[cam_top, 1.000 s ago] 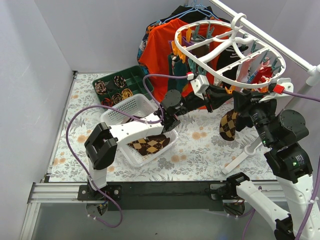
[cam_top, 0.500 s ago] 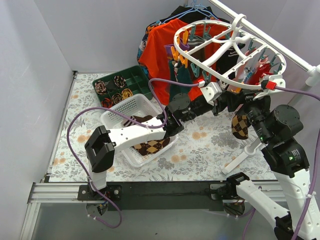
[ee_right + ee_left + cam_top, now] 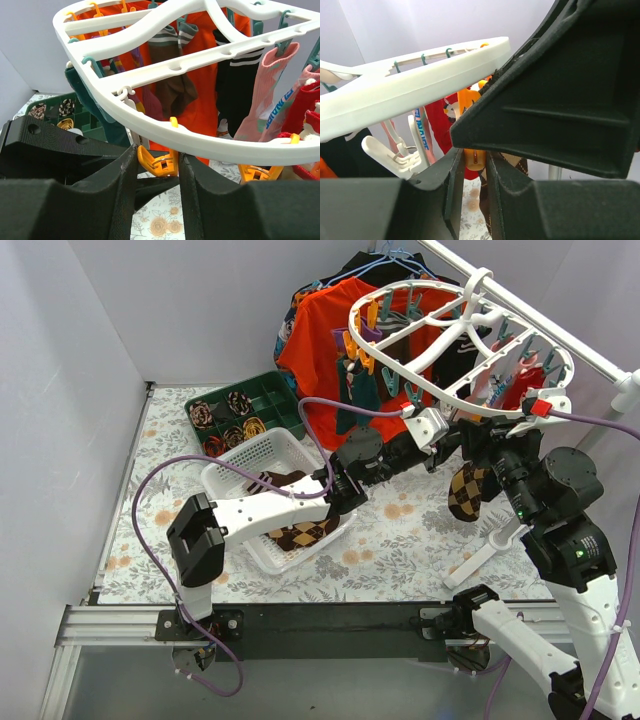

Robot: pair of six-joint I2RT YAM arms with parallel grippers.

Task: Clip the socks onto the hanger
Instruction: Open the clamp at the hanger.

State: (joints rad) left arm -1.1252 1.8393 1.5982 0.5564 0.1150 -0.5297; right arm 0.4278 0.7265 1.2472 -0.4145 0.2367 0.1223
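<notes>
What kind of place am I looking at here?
Probably a test booth staged as a laundry corner: a white clip hanger hung with socks, an orange T-shirt behind it, and a basket of socks on a flowered table.

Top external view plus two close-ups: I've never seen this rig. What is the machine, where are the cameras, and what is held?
Two robot arms, left arm and right arm, are bolted at a flowered table's near edge. The top view looks down from behind them; each close-up comes from a wrist camera, framed by its own black fingers. On it: a white plastic basket holding brown argyle socks, and a green tray of rolled sock bundles. Above hangs a large white oval clip hanger. An orange clip shows between the fingers of the left gripper and the right gripper. One brown argyle sock dangles beneath; which gripper holds it is unclear.
</notes>
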